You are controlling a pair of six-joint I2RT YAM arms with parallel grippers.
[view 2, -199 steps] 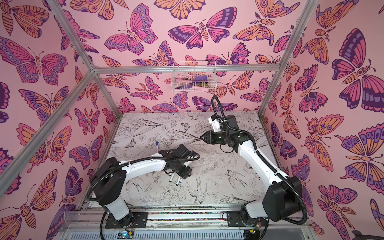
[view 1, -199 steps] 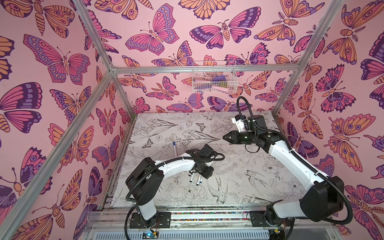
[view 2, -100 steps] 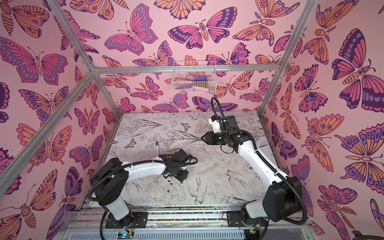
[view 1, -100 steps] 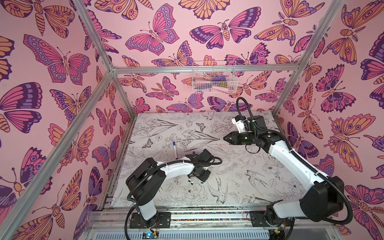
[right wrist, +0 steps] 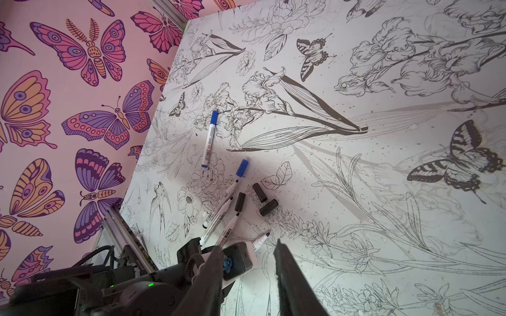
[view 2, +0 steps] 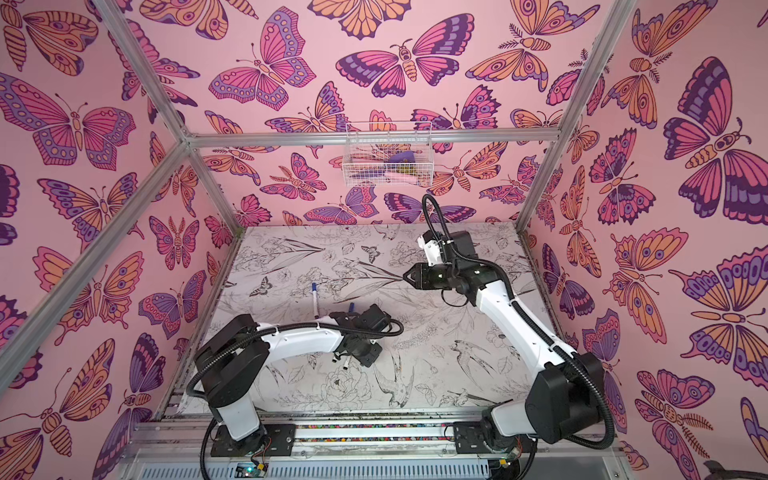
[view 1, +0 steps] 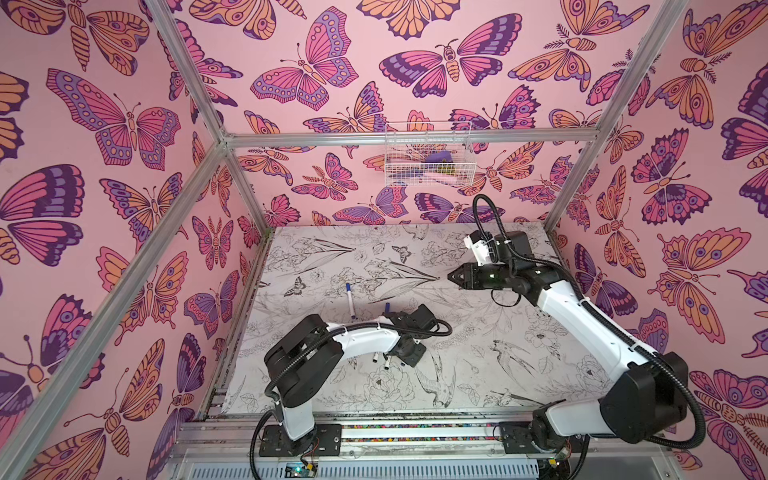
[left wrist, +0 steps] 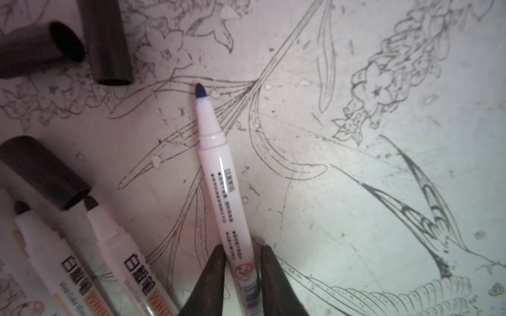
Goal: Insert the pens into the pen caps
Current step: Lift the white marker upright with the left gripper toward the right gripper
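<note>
- left gripper (left wrist: pixel 242 248): down at the table (view 1: pixel 490 332), lower left of centre in both top views, tips hidden there under its own wrist.
- left wrist view: jaws pinched onto the white barrel of the blue-tipped pen (left wrist: pixel 216 175), a finger (left wrist: pixel 216 273) against each side near the barcode end. The pen lies flat on the table, tip bare, pointing away from the gripper.
- right gripper (right wrist: pixel 248 244): hangs above the table, right of centre in both top views, pointing left. Jaws part-way apart, nothing between them.
- black-tipped pens (right wrist: pixel 219 212): three, uncapped, bunched side by side just beside the gripped one. In both top views only their tail ends show below the left forearm.
- black caps (right wrist: pixel 259 192): three, loose on the table near those tips, none on a pen. In the left wrist view one lies with its open mouth right at a black tip.
- blue cap (right wrist: pixel 242 167): loose on the table just past the bunch's tips. In both top views it peeks out above the left forearm.
- capped pen (right wrist: pixel 209 138): blue cap fitted, lies alone, left of centre in both top views, farther back than the left arm, apart from the rest.
</note>
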